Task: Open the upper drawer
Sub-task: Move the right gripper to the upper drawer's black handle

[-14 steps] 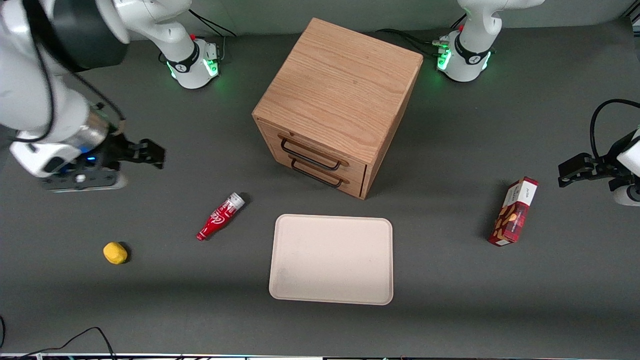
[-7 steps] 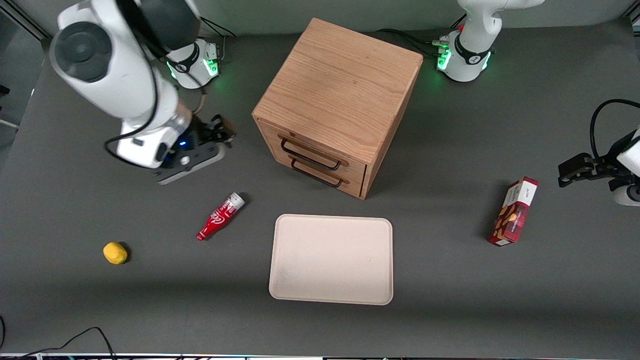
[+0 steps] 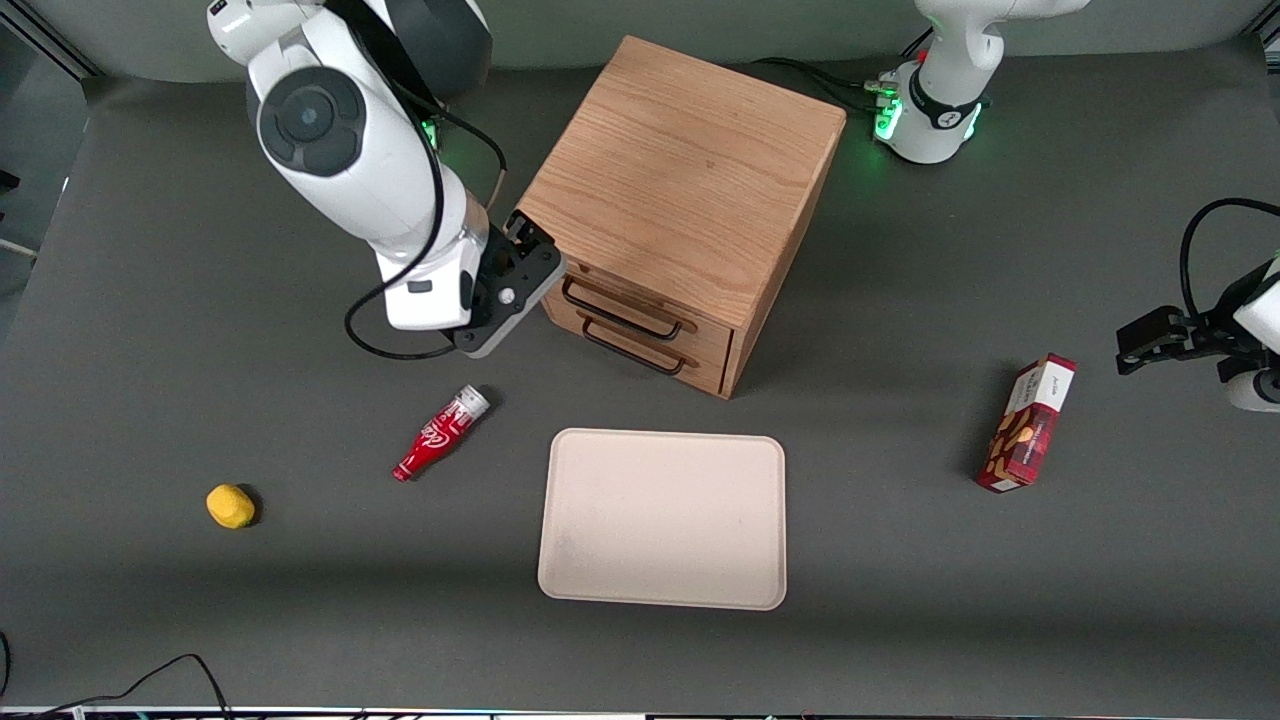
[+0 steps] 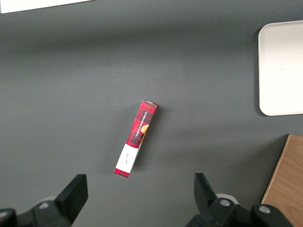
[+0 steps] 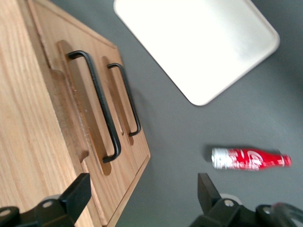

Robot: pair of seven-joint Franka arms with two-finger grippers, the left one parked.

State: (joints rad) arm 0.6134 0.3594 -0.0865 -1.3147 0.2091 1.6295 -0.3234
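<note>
The oak cabinet (image 3: pixel 680 180) stands mid-table with both drawers shut. The upper drawer (image 3: pixel 650 300) carries a thin black wire handle (image 3: pixel 620 308), just above the lower drawer's handle (image 3: pixel 632 352). My gripper (image 3: pixel 526 236) is open and empty. It hovers beside the cabinet's front corner at the working arm's end, level with the upper drawer and apart from its handle. The right wrist view shows the upper handle (image 5: pixel 102 109), the lower handle (image 5: pixel 125 99), and my gripper (image 5: pixel 142 189) spread wide, with one finger (image 5: pixel 75 191) over the cabinet's front edge.
A red cola bottle (image 3: pixel 441 432) lies on the table nearer the front camera than my gripper, also in the right wrist view (image 5: pixel 251 158). A cream tray (image 3: pixel 662 518) lies in front of the drawers. A yellow lump (image 3: pixel 230 506) and a red snack box (image 3: pixel 1027 423) lie farther out.
My arm has swung in from the working arm's end of the table to the cabinet. My gripper now hovers at the cabinet's front corner. Nothing else moved.
</note>
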